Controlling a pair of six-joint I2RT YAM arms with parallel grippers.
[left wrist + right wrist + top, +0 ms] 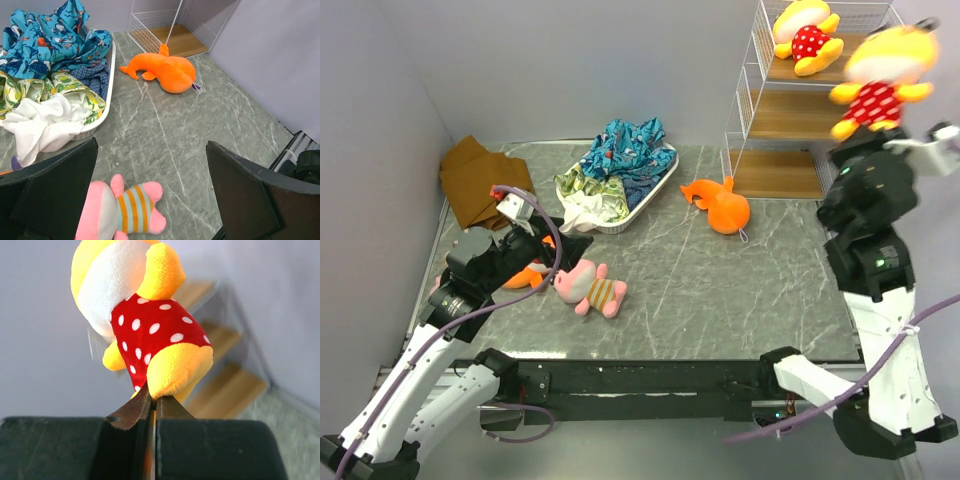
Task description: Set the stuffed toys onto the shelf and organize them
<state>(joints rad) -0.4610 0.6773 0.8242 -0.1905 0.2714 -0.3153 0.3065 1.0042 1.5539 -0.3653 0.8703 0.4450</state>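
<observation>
My right gripper (867, 138) is shut on the foot of a yellow toy with a red white-dotted body (880, 85), holding it in the air in front of the shelf (790, 115); the right wrist view shows the toy (150, 325) above the closed gripper (155, 407). A second yellow toy (807, 35) sits on the top board. My left gripper (565, 262) is open and empty well above the level of a pink striped toy (588, 288), which also shows in the left wrist view (120, 215). An orange shark (720, 205) lies near the shelf foot. Another orange toy (525, 275) is mostly hidden under the left arm.
A white oval tray (655, 190) holding a blue-patterned cloth heap (625, 150) stands at the table's back middle. A brown folded cloth (480, 180) lies at the back left. Grey walls close in the left, back and right sides.
</observation>
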